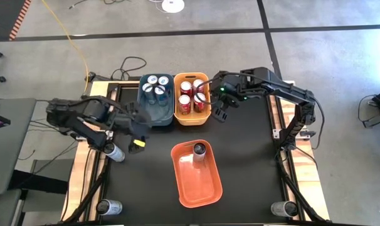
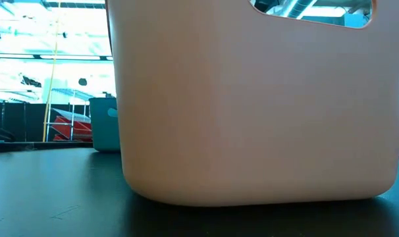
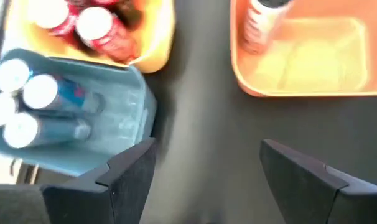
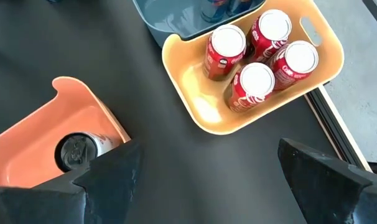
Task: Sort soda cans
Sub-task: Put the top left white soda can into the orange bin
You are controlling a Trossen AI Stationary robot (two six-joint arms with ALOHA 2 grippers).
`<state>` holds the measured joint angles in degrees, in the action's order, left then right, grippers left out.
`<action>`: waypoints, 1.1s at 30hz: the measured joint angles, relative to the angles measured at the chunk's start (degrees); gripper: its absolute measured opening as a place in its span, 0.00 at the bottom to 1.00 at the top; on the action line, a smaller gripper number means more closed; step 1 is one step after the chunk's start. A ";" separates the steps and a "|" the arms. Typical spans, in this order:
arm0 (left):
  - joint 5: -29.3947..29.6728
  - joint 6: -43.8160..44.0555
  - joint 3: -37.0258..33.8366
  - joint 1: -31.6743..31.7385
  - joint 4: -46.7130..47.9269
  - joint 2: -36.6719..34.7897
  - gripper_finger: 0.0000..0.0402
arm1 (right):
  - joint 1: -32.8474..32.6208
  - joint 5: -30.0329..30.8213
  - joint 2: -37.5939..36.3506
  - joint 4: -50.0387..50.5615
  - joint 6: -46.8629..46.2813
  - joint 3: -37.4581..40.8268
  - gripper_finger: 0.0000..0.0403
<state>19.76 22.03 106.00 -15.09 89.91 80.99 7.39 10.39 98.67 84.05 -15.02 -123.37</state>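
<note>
Sorting looks nearly done: we see four blue aluminium soda cans point(image 1: 155, 87) in the blue plastic bin point(image 1: 156, 117) ahead of our open, empty left gripper point(image 1: 137, 130), four red cans point(image 4: 260, 53) in the yellow bin point(image 4: 195, 112) below the open right gripper point(image 1: 220, 110), and one grey can point(image 1: 199, 149) in the orange bin point(image 1: 199, 188). Next we must fetch grey cans standing at the table's edges point(image 1: 114, 152). The Coca-Cola label on the red cans is readable.

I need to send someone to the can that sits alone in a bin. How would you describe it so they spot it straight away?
Start from the black table and find the orange bin nearest its front edge, apart from the blue bin and yellow bin at the back. The dark grey can stands upright at that bin's far end. It is the only can there; the other bins each hold four.
</note>
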 joint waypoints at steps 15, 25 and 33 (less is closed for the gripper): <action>-14.67 18.32 -21.23 -0.27 0.25 -20.58 0.85 | -4.43 2.32 0.00 2.50 -2.68 -0.04 0.95; -23.33 18.92 -39.48 -1.99 0.22 -30.18 0.93 | -4.83 2.38 0.00 2.28 -5.44 -0.04 0.95; -23.64 18.41 -46.18 -2.36 0.09 -33.30 0.93 | -6.77 2.38 0.00 2.27 -7.67 -0.04 0.95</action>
<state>-3.88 40.44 59.83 -17.45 90.00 47.69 0.62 12.78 98.67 86.32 -22.69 -123.42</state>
